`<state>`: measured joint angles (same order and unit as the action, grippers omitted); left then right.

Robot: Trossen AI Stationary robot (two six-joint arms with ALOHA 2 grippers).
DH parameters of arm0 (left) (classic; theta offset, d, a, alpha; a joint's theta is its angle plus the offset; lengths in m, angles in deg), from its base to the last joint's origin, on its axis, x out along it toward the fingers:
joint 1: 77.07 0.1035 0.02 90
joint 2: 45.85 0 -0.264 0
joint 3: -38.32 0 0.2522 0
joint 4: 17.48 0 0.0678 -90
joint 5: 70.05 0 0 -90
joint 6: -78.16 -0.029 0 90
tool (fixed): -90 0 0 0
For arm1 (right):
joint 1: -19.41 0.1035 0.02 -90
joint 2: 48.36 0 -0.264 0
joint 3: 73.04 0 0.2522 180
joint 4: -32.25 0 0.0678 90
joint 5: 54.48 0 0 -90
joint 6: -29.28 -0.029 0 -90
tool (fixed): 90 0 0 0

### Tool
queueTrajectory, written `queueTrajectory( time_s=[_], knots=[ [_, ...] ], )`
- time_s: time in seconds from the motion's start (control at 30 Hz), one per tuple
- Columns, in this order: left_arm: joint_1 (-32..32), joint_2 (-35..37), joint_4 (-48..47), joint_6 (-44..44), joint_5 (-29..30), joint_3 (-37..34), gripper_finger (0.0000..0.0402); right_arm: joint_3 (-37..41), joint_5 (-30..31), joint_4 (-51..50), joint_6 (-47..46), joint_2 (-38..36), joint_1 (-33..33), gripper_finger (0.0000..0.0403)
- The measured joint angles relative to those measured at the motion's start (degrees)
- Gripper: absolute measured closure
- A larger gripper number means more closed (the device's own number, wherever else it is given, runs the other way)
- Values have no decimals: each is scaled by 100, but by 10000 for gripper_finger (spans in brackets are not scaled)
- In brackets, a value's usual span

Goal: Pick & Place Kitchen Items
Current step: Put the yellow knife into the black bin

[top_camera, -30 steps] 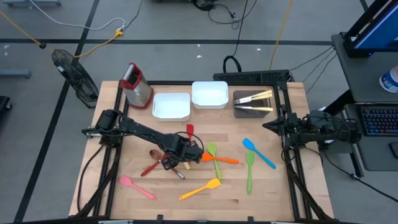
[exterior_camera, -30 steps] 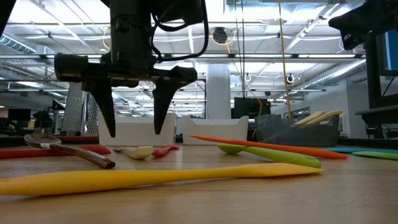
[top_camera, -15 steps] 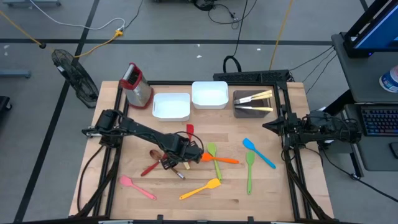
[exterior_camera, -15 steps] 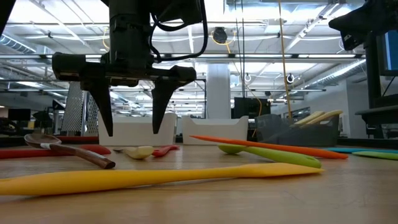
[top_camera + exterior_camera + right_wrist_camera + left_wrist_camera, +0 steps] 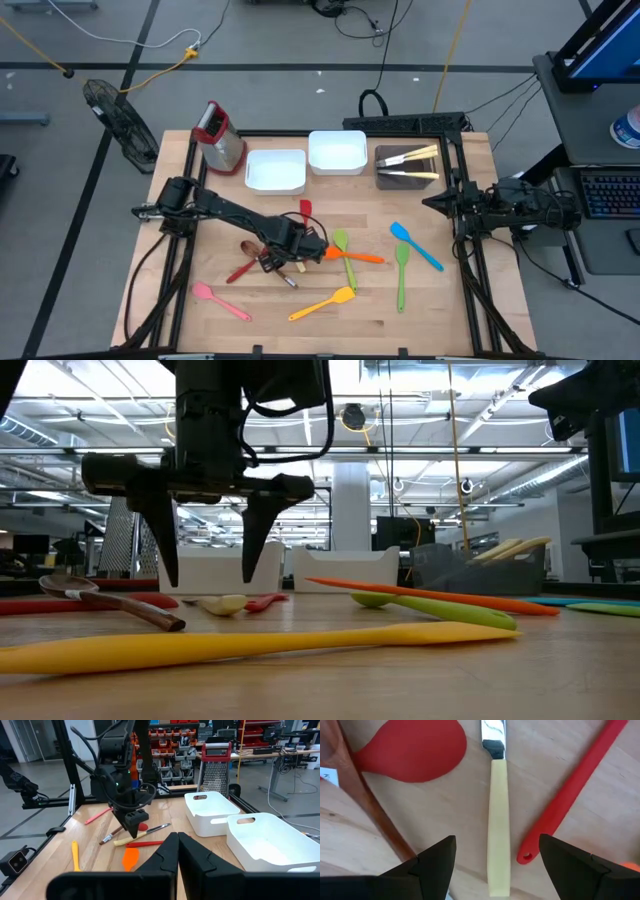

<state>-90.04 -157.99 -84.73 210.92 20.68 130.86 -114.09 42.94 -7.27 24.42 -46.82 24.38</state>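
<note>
A pale-handled steel knife (image 5: 499, 825) lies flat on the wooden table, between a red spoon (image 5: 412, 750) with a brown spoon's handle (image 5: 365, 805) on one side and a red spatula handle (image 5: 570, 790) on the other. My left gripper (image 5: 497, 865) hangs open over it, pointing down, with one finger on either side of the handle, which runs across the gap. In the low view its fingertips (image 5: 210, 575) stand a little above the table and touch nothing. In the high view it sits at the table's middle (image 5: 285, 250). My right gripper (image 5: 432, 203) waits shut at the right edge.
Two white trays (image 5: 275, 170) (image 5: 337, 152) and a dark tray holding knives (image 5: 407, 166) line the far edge, with a red-topped metal box (image 5: 220, 137) at far left. Pink (image 5: 222, 301), yellow (image 5: 322, 303), green (image 5: 343, 255), orange (image 5: 355, 256) and blue (image 5: 415, 245) utensils lie scattered nearer.
</note>
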Motion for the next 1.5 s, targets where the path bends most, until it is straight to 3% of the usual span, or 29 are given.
queueTrajectory(
  time_s=[0.2, 0.7, 0.97, 1.27, 1.37, 1.5],
  knots=[
    [81, -5, -118, 1, 258, 0, 110, 0, 0, 6, 0, 0, 0, 399],
    [263, -39, -174, -137, 182, -105, 110, 0, 0, 3, -2, 0, 0, 399],
    [268, -22, 763, -128, 148, -566, 110, 0, 0, 19, -7, 2, -2, 399],
    [300, -3, 779, -25, 21, -713, 111, 0, -1, 20, -68, 0, 0, 399],
    [347, -12, 773, -95, -26, -717, 126, 0, 0, 22, -68, 0, 0, 399],
    [404, -16, 732, -228, -84, -723, 175, 0, 0, 22, -69, 0, 0, 399]
  ],
)
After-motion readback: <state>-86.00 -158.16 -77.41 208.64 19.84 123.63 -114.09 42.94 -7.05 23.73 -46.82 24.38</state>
